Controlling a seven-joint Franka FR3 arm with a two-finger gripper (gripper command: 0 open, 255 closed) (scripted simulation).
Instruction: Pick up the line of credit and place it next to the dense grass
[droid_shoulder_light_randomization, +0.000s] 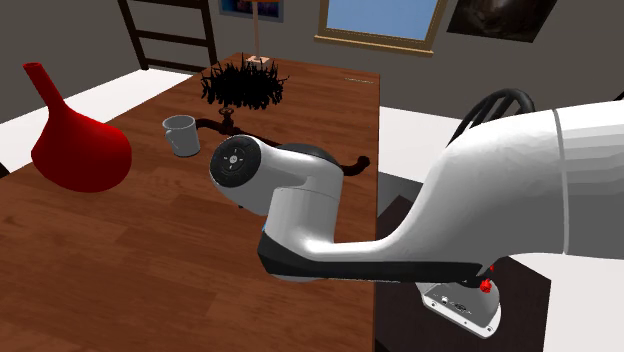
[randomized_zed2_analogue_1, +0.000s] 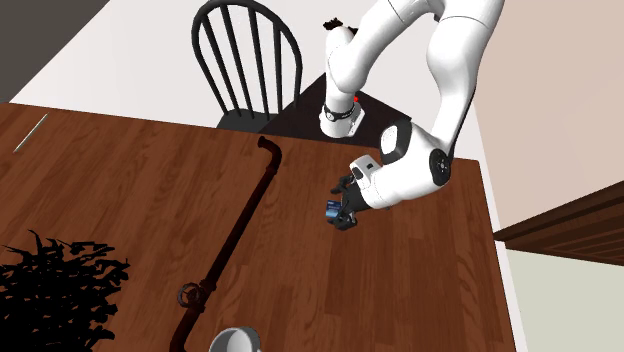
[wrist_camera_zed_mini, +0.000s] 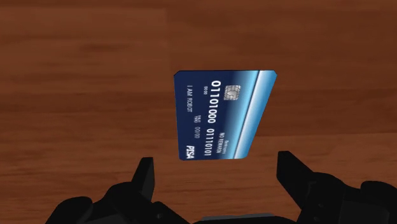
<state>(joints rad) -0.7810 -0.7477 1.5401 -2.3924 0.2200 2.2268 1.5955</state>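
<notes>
The line of credit is a dark blue bank card (wrist_camera_zed_mini: 219, 114) with white digits and a chip, lying on the brown wooden table (wrist_camera_zed_mini: 76, 76). My black gripper (wrist_camera_zed_mini: 213, 167) hovers over it, open, with its fingers (wrist_camera_zed_mini: 145, 175) standing wide on either side of the card's near end and touching nothing. In the second exterior view the gripper (randomized_zed2_analogue_1: 344, 214) points down at the table's right part, with a bit of the blue card (randomized_zed2_analogue_1: 331, 209) beside it. The dense grass is a black spiky tuft (randomized_zed2_analogue_1: 60, 285), (droid_shoulder_light_randomization: 243, 85) at the far end of the table.
A long dark cane-like rod (randomized_zed2_analogue_1: 240, 225) with a hooked end lies along the table between card and grass. A white mug (droid_shoulder_light_randomization: 181, 135) and a red long-necked vase (droid_shoulder_light_randomization: 75, 135) stand near the grass. A dark chair (randomized_zed2_analogue_1: 245, 60) stands at the table's edge.
</notes>
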